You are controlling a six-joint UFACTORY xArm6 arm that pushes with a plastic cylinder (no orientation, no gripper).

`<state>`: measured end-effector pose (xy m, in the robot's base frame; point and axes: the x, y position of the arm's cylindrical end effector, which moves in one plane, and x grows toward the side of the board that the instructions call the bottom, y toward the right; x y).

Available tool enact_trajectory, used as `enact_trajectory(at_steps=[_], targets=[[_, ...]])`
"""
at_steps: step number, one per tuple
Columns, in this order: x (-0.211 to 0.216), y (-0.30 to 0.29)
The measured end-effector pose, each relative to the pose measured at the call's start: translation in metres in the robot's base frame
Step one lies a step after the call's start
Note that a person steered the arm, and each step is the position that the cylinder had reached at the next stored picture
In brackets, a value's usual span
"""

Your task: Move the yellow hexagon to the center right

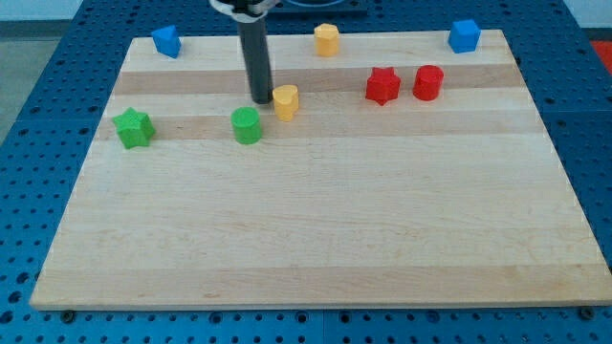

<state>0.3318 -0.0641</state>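
Observation:
A yellow block that looks heart-shaped [286, 100] sits on the wooden board [316, 239] in the upper middle. My tip [261, 99] stands just to its left, touching it or nearly so. A second yellow block [327, 39] lies near the board's top edge; its shape is hard to make out. A green rounded block [247, 125] lies just below my tip and slightly left of it.
A green star [133, 127] lies at the left. A red star [382, 85] and a red rounded block [427, 82] sit right of the yellow block, in the same row. A blue block [166, 41] is at the top left and a blue cube [464, 35] at the top right.

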Motion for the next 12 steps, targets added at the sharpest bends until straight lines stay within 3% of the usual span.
enact_trajectory(at_steps=[2, 4, 5, 8, 9, 10, 12], targets=[[0.031, 0.071], [0.032, 0.015], [0.045, 0.018], [0.066, 0.168], [0.065, 0.163], [0.041, 0.087], [0.105, 0.075]])
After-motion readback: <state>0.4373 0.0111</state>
